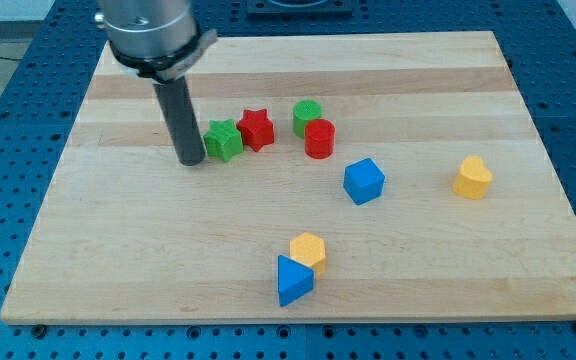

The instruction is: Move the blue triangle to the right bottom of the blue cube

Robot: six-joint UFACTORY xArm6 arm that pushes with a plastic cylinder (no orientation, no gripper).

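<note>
The blue triangle [293,280] lies near the view's bottom, touching a yellow block [309,250] just above and to its right. The blue cube [363,181] sits right of centre, above and to the right of the triangle. My tip [190,160] rests on the board at the view's upper left, right beside the left side of a green star [223,140]. It is far from both blue blocks.
A red star [256,128] touches the green star's right side. A green cylinder [307,116] and a red cylinder [319,138] stand together right of it. A yellow heart-like block [473,177] sits at the right. The wooden board [118,230] ends close below the triangle.
</note>
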